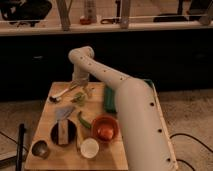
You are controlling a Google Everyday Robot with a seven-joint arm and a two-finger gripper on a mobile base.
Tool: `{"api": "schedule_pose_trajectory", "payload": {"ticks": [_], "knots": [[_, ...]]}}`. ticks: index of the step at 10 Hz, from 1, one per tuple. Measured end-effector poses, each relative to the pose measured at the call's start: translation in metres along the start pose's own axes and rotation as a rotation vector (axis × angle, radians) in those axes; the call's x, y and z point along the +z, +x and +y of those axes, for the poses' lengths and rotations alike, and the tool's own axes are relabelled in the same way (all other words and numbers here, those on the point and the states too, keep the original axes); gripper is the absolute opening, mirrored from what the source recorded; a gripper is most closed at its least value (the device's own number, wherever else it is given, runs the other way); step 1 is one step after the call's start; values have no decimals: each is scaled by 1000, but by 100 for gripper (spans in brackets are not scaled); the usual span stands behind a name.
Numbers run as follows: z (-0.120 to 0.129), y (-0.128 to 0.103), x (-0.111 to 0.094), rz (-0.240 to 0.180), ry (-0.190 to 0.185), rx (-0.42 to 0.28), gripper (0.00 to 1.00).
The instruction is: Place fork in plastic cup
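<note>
Evidently the task had barely begun: the robot's big white arm point(125, 100) reached across the wooden table point(45, 125) to its far end, where the gripper point(79, 85) hung with fingers apart and nothing held, just above the clutter there. The fork point(65, 92) lay flat on the table close beside it, not yet grasped, so lifting, carrying and dropping it in were all left. The plastic cup point(89, 91) seemed to stand just on the gripper's other side, but its clear wall was hard to make out, and the arm hid much of the table's near side.
</note>
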Motion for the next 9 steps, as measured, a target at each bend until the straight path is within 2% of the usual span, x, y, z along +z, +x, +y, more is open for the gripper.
{"api": "schedule_pose_trajectory", "payload": {"ticks": [9], "knots": [[-3, -5, -2, 16, 6, -5, 80]]}}
